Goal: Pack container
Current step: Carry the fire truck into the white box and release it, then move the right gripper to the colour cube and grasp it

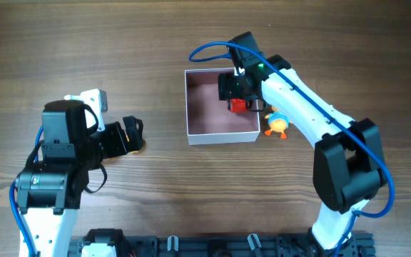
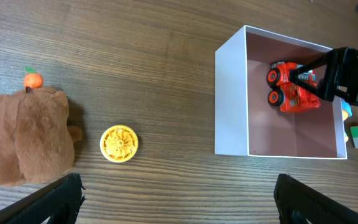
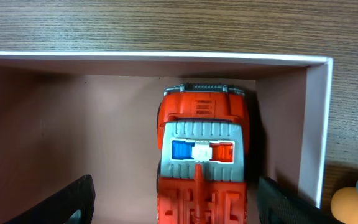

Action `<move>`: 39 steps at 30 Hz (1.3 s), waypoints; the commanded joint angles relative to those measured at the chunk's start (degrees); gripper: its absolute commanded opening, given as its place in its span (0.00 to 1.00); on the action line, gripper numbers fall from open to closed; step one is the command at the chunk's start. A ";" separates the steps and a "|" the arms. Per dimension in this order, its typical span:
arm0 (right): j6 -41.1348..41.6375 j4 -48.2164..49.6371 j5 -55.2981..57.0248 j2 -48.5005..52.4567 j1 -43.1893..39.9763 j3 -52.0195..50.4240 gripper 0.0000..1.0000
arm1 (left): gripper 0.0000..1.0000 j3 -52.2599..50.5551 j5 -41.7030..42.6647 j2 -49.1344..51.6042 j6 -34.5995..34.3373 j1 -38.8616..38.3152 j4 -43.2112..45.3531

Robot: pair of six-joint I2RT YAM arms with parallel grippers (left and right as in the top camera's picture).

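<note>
Toy truck (image 3: 201,149), red, is set inside the container (image 1: 205,107), directly beneath the right claw (image 3: 179,202), whose fingers are spread apart around it. Release is judged done; next, that claw must be lifted clear and another toy fetched. The left claw (image 2: 179,199) is spread, empty.

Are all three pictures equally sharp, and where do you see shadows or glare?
Overhead: even light, no glare, soft shadows. Left wrist: the table grain and the container are crisp; only that camera's own fingers at the bottom corners look soft. Right wrist: the red toy truck is sharp, a shadow lies between it and the container's right wall, and the fingers blur.
</note>
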 commanded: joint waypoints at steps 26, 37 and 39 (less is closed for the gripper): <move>-20.15 -9.84 0.96 -10.99 -33.81 -16.76 1.00 | 1.00 0.83 -0.15 -0.02 -0.11 -0.20 0.13; -23.63 -4.44 1.09 -8.39 -33.81 -16.79 0.94 | 1.00 0.83 -0.15 -0.02 -0.11 -0.20 0.09; -24.20 -4.61 0.94 -8.39 -33.81 -16.92 0.93 | 1.00 0.83 -0.15 -0.02 -0.11 -0.20 0.09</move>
